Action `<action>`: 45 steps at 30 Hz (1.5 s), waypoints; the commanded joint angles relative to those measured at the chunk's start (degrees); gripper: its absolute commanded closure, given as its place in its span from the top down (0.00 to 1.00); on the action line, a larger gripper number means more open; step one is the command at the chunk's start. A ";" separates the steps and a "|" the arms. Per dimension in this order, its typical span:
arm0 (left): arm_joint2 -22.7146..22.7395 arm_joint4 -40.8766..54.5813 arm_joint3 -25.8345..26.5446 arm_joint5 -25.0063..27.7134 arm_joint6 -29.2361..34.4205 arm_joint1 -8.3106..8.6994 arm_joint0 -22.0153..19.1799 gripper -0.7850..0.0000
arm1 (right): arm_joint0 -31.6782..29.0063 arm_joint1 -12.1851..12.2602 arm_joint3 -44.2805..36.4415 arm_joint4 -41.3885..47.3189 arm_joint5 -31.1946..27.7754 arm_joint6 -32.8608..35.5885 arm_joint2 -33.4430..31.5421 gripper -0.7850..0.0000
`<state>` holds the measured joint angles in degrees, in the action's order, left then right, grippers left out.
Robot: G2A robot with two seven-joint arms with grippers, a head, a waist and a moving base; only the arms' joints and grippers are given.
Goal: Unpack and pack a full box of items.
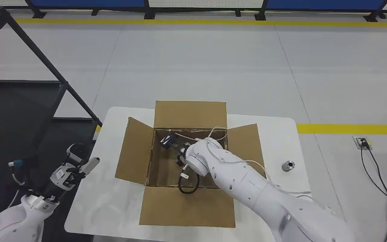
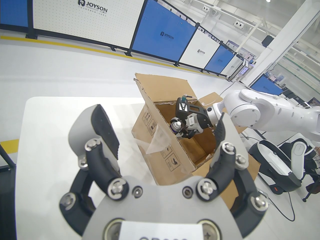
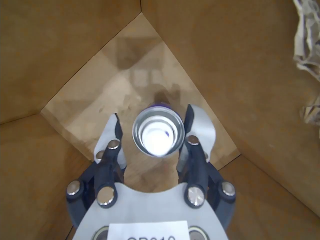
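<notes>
We cannot see the base of the can [image 3: 158, 136], which is hidden under its own white cap. It stands inside the box [image 1: 187, 209], with the right gripper [image 3: 152, 118] around it and the jaws apart on either side. Crumpled paper [image 3: 307, 38] is cut off at the edge. The left gripper [image 2: 160, 118] hangs over the table [image 1: 278, 127], spread wide. We see handling symbols [image 2: 150, 123] on the box's side.

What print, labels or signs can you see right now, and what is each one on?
Cardboard box side: square handling pictograms, no readable words.
Wall panels: a logo with a company wordmark, repeated.
Left wrist label, on the left gripper: cut off by the picture edge, unreadable.
Right wrist label, on the right gripper: likewise cut off.
Can in the box: no readable print.
</notes>
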<state>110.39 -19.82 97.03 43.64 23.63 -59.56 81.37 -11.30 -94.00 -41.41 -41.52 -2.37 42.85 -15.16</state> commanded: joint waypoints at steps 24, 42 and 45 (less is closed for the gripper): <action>0.00 0.00 0.00 0.00 0.00 0.00 0.00 1.00 | -22.12 18.82 -51.56 -18.07 -4.11 13.05 -32.87 1.00; 0.00 0.00 0.00 0.00 0.00 0.00 0.00 1.00 | -48.28 28.66 -54.17 -12.09 -23.75 15.99 -89.65 1.00; 0.00 0.00 0.00 0.00 0.00 0.00 0.00 1.00 | -45.65 29.22 -44.01 -13.08 -28.23 15.46 -88.10 1.00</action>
<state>110.39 -19.82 97.03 43.64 23.63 -59.56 81.37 -57.67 -64.90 -89.16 -54.31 -29.43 58.90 -103.70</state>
